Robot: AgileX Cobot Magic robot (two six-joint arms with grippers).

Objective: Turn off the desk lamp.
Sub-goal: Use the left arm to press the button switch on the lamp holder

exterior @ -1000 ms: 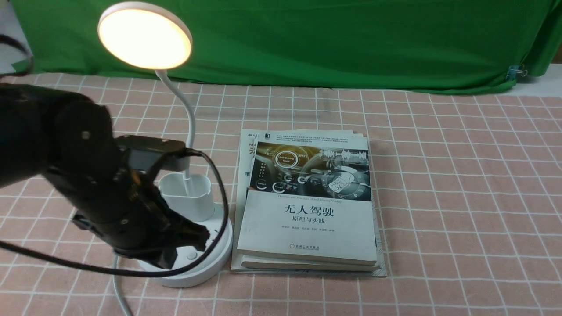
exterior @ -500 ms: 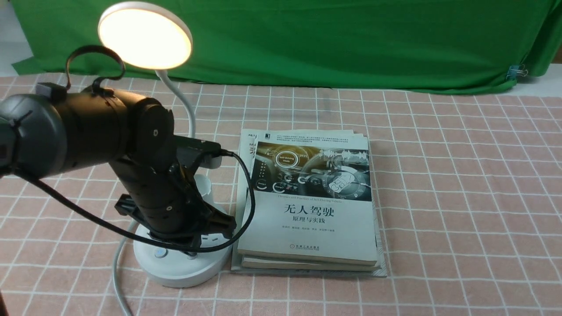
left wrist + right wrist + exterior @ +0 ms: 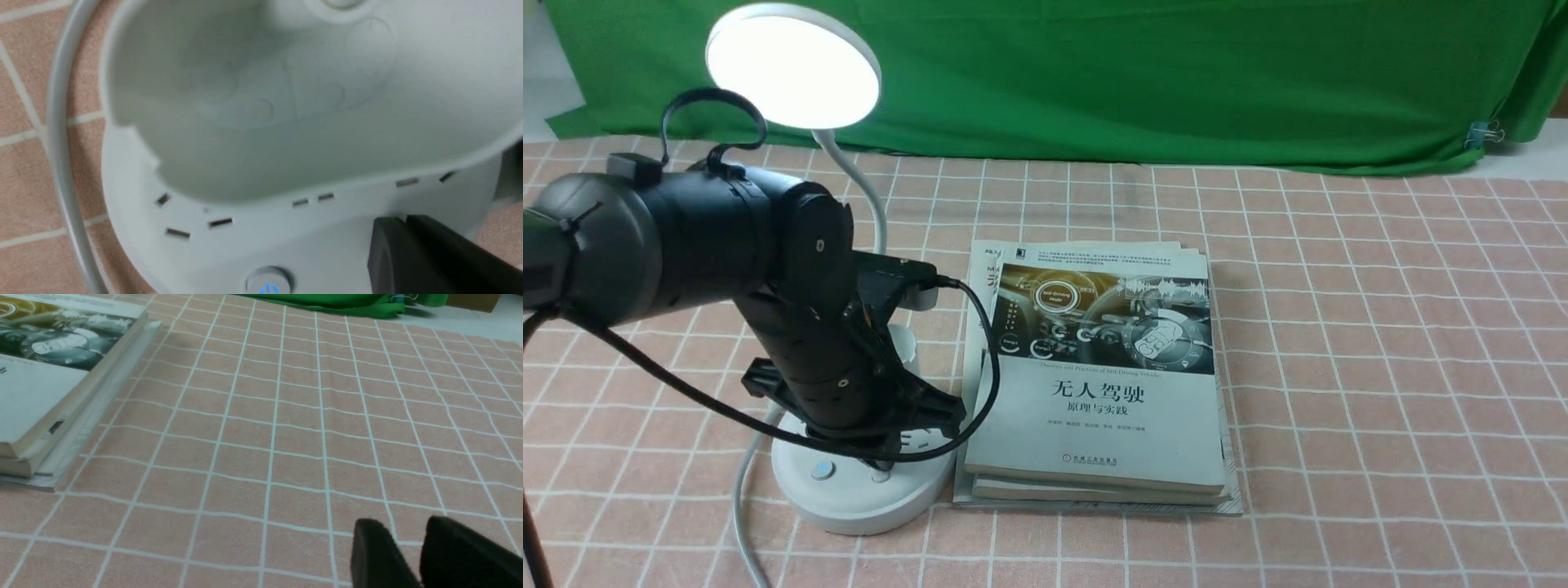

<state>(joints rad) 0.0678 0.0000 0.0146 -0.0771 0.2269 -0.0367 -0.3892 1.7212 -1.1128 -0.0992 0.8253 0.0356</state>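
Note:
The desk lamp is lit, its white round head glowing white at the back left. Its thin neck runs down to the cup holder and round base. The base carries socket slots, a button with a blue mark and a second plain button. My left gripper is shut, its tips down on the base by the plain button. In the left wrist view the closed tips rest on the base, beside the blue button. My right gripper hovers low over the cloth, jaws slightly apart and empty.
A stack of books lies right against the lamp base; it also shows in the right wrist view. The lamp's white cable trails toward the front edge. A green cloth hangs at the back, above the checked pink tablecloth.
My left arm swung right and came down, bringing its shut tips onto the base by the plain button. The lamp's light changed from warm yellow to white.

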